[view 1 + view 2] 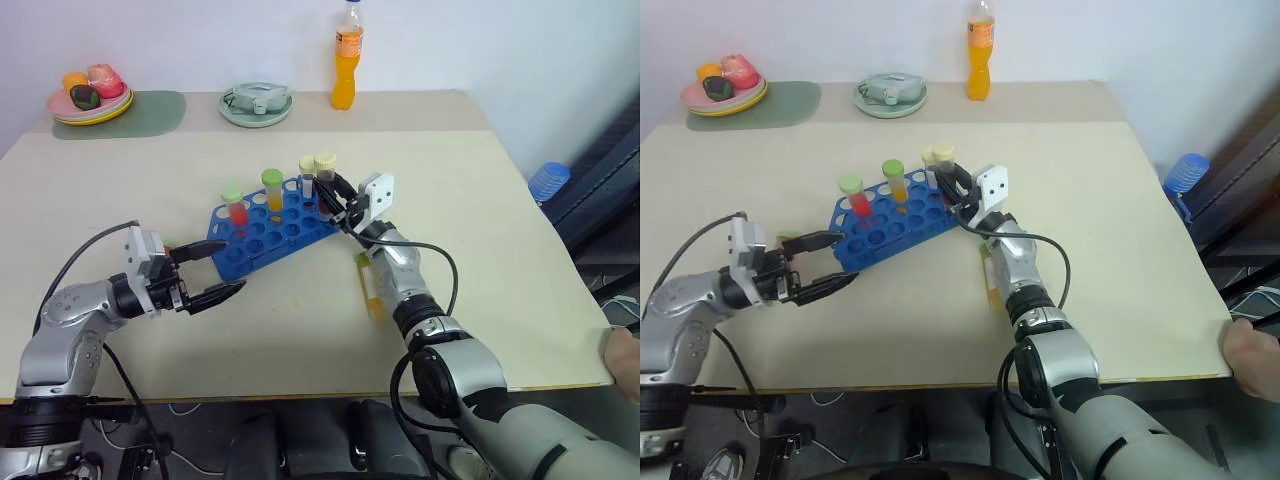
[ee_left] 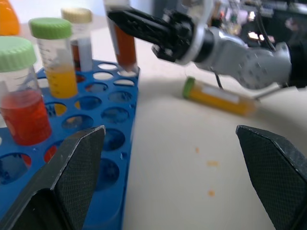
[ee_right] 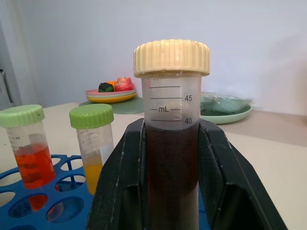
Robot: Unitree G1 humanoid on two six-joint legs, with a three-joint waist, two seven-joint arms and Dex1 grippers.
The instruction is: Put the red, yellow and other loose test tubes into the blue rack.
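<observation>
Left eye view: blue plastic rack [image 1: 262, 232] holds red, yellow and grey tubes. Right gripper [image 1: 333, 200] is clamped on a cream-capped brown tube [image 3: 171, 143] over the rack's corner hole. Left gripper [image 1: 215, 273] stands apart, empty. Yellow-filled tube [image 1: 369, 285] lies loose beside the right forearm, remaining.

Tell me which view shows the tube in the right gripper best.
The right wrist view: the dark-liquid tube stands upright, close up, between the right gripper's fingers, cream cap and scale readable. Both eye views show it small at the blue rack's far end; the left wrist view cuts off its cap.
</observation>
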